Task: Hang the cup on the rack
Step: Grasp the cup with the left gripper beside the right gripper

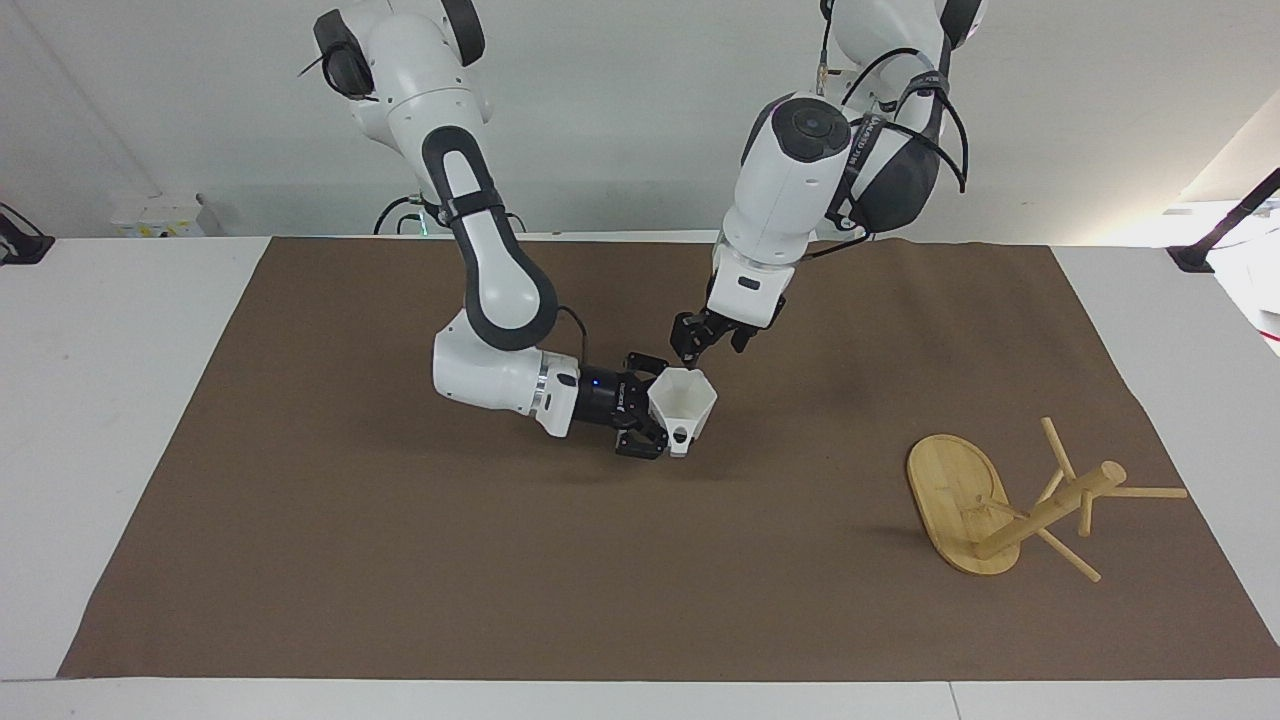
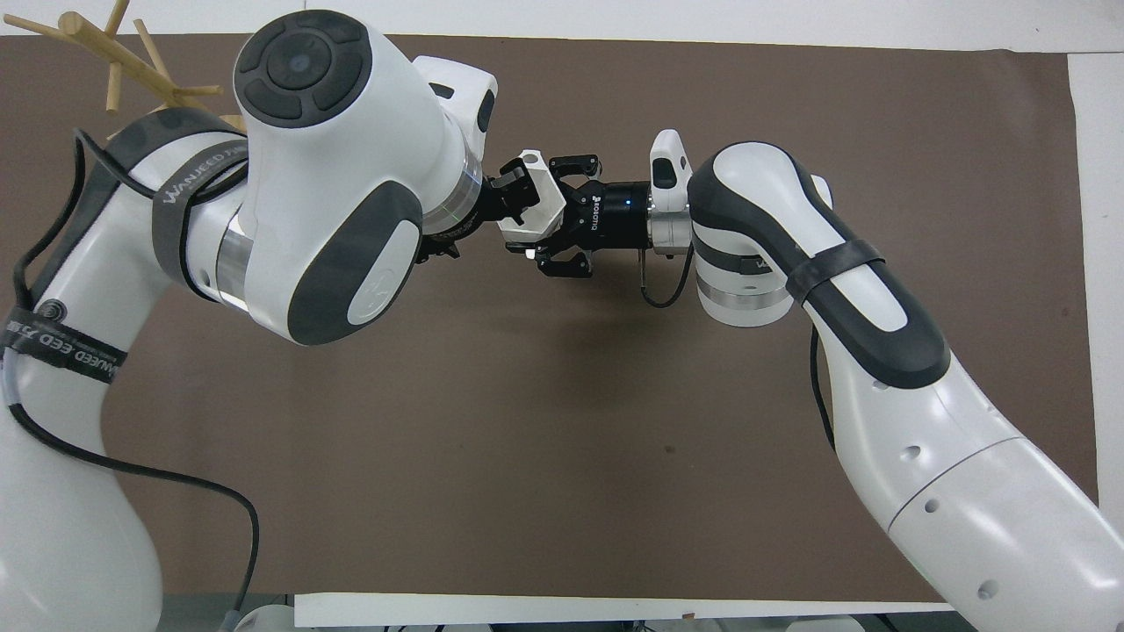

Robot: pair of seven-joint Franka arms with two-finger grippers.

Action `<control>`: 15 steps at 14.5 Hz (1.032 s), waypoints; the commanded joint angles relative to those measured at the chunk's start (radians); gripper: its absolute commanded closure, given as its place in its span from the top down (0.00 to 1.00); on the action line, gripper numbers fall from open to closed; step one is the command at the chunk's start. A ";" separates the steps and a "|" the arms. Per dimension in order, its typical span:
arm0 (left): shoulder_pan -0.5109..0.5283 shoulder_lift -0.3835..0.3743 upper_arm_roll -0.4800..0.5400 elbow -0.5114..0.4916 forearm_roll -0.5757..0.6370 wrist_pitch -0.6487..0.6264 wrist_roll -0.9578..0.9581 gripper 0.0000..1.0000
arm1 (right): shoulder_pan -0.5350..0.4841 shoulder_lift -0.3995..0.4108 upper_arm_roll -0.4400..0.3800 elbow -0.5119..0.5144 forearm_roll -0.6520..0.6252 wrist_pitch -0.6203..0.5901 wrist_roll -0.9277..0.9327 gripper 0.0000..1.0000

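Observation:
My right gripper (image 1: 663, 410) (image 2: 546, 211) is shut on the small white faceted cup (image 1: 692, 398) (image 2: 536, 226). It holds the cup on its side just above the middle of the brown mat, mouth turned toward the left arm's end. My left gripper (image 1: 690, 348) (image 2: 515, 189) hangs right at the cup's upper rim. Whether it touches the cup is not visible. The bamboo rack (image 1: 1040, 512) (image 2: 114, 54) stands upright at the left arm's end of the mat, its oval base (image 1: 950, 495) flat and its pegs sticking out.
A brown mat (image 1: 400, 560) covers most of the white table. In the overhead view the left arm's bulky upper links (image 2: 325, 175) hide the rack's base and much of the mat beneath.

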 commanded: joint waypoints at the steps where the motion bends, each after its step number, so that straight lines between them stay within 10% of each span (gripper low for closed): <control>1: 0.000 0.022 0.007 0.000 -0.007 0.048 -0.004 0.80 | -0.005 -0.021 0.006 -0.018 0.027 0.012 0.003 0.18; 4: 0.010 0.054 0.008 0.000 0.001 0.062 0.013 0.78 | -0.005 -0.021 0.006 -0.016 0.027 0.012 0.004 0.18; 5: 0.010 0.059 0.008 0.000 -0.008 0.063 0.014 0.58 | -0.007 -0.021 0.006 -0.016 0.027 0.012 0.004 0.18; 6: 0.015 0.059 0.007 0.001 -0.028 0.054 0.011 0.12 | -0.007 -0.021 0.006 -0.016 0.027 0.012 0.004 0.19; 7: 0.016 0.059 0.011 -0.002 -0.047 0.059 0.014 0.00 | -0.005 -0.021 0.006 -0.016 0.027 0.012 0.004 0.19; 14: 0.033 0.062 0.010 -0.003 -0.044 0.062 0.017 0.00 | -0.005 -0.021 0.006 -0.016 0.027 0.012 0.009 0.24; 15: 0.035 0.062 0.011 0.000 -0.042 0.060 0.017 0.00 | -0.007 -0.021 0.006 -0.016 0.027 0.009 0.015 0.51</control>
